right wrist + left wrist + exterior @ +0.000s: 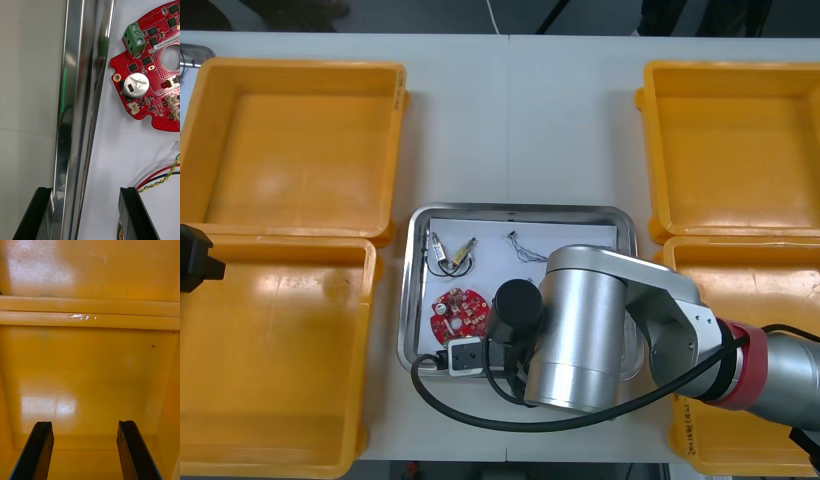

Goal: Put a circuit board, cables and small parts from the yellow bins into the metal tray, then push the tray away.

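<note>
Straddling the metal tray's (80, 93) near rim with right gripper (86, 189) spread wide, empty, tray lying far of it; left gripper (86, 427) spread, idle over a yellow bin (90, 371).

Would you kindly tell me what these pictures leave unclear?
Front view: the right arm hides the near right part of the metal tray.
Front view: small metal parts are too small to identify.
Right wrist view: the circuit board and red and yellow cable run off the edge beyond the open right claw astride the tray's rim.
Left wrist view: the yellow bin below the open left claw is cropped.
</note>
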